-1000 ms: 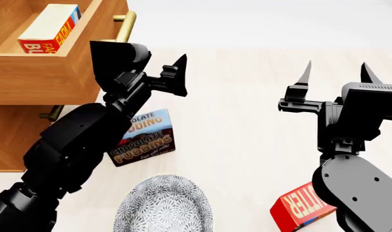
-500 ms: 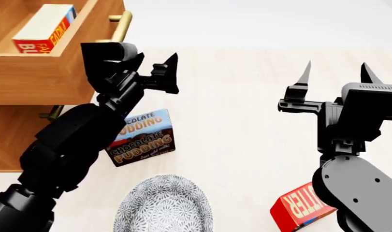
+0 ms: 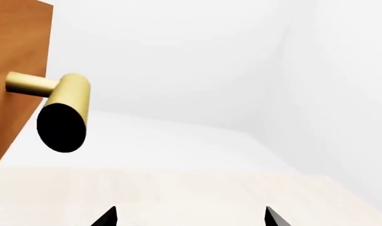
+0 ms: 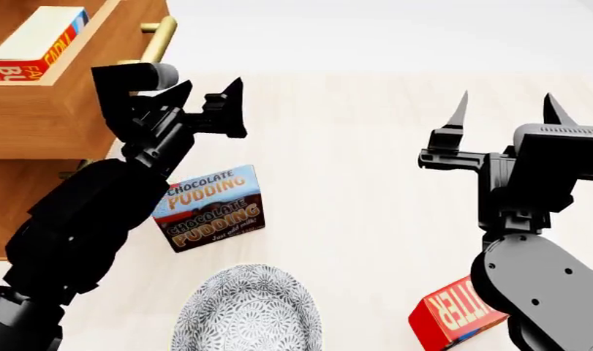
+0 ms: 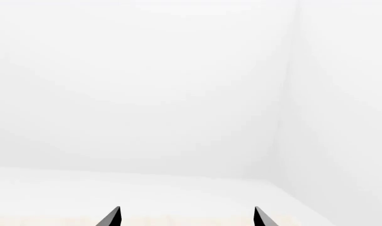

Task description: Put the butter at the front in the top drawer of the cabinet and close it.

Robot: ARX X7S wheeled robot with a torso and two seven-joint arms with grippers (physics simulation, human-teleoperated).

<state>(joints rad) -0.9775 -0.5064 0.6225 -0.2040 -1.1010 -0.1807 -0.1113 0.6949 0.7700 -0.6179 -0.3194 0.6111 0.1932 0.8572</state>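
Butter sits inside the top drawer, which is pulled out of the cabinet at the far left. Only the box's near end shows: red side, pale top, partial lettering.

Largest first:
- Floor: light wood-grain surface under everything, white walls behind.
- Cabinet: light brown wood, far left, cut off by the frame edge. The lower drawer's brass handle peeks out just behind the left arm.
- Top drawer: open, box-like, its front panel facing right. Brass bar handle sticks out from that front; in the left wrist view the handle shows end-on, close by.
- Left arm: black, reaches up from the near left. Left gripper hangs just right of the drawer front, below the handle and pushing the drawer shut, prongs spread apart, nothing between them.
- Right arm: black, near right. Right gripper is up over bare floor, pointing away, prongs spread wide and empty. Its wrist camera sees only the two tips and white wall.
- Patterned grey-white plate: near edge, centre-left.
- Chocolate pudding box: brown and blue, lying on the floor, just beyond the plate, partly behind the left arm.
- Second butter box: red, near right, partly hidden by the right arm.
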